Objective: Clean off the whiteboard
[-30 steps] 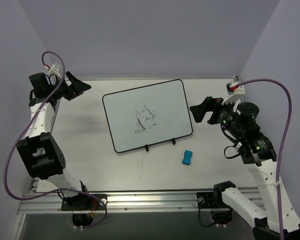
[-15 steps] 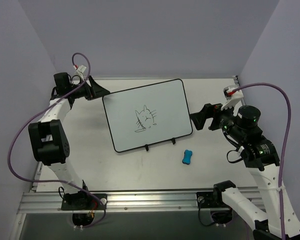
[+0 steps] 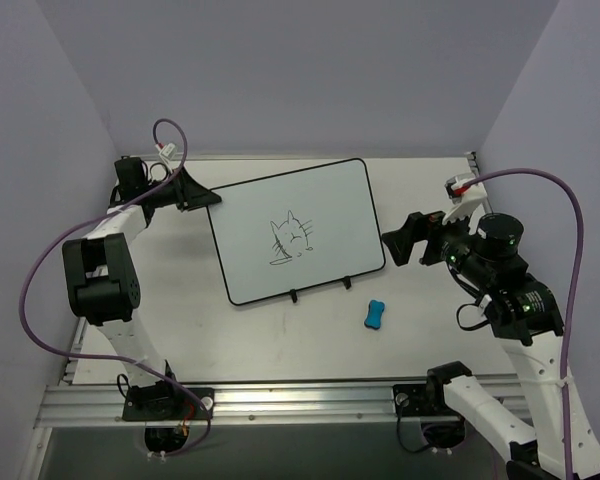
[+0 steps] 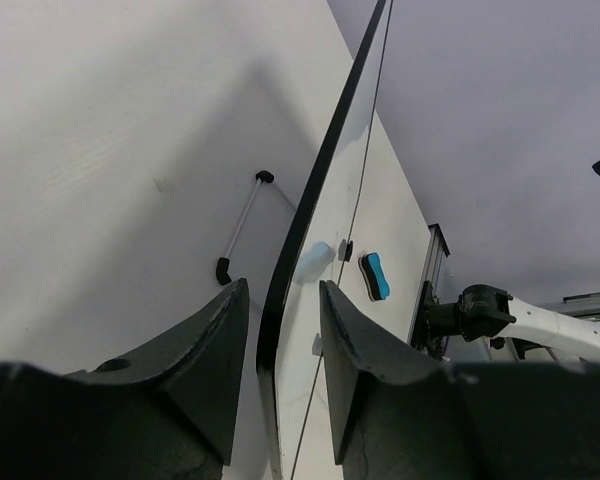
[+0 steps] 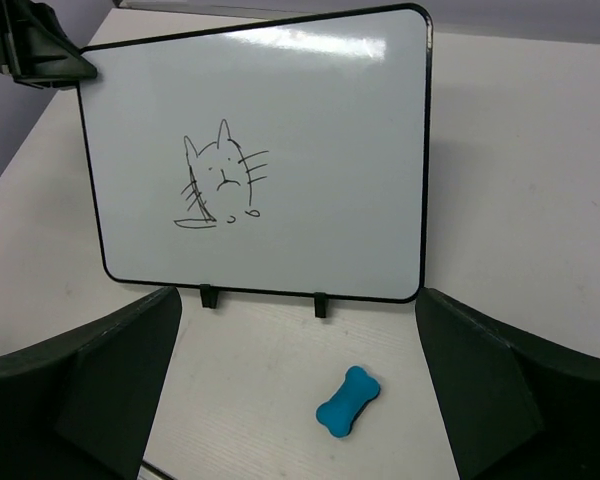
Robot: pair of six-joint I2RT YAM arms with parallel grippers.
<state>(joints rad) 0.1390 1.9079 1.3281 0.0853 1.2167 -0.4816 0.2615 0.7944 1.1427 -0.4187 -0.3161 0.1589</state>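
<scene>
Whiteboard (image 3: 320, 205) has a cat doodle (image 3: 290, 240) on it; left gripper (image 4: 283, 290) fingers straddle its edge with slim gaps, not pinching yet, right gripper (image 5: 298, 298) gaping wide by its other end

The left arm has swung in from the far left; the left gripper (image 3: 206, 197) now sits at the whiteboard's (image 3: 320, 215) far-left corner; its jaws have narrowed and straddle the frame edge, a gap either side; the right gripper (image 3: 400, 240) has shifted slightly nearer.
</scene>
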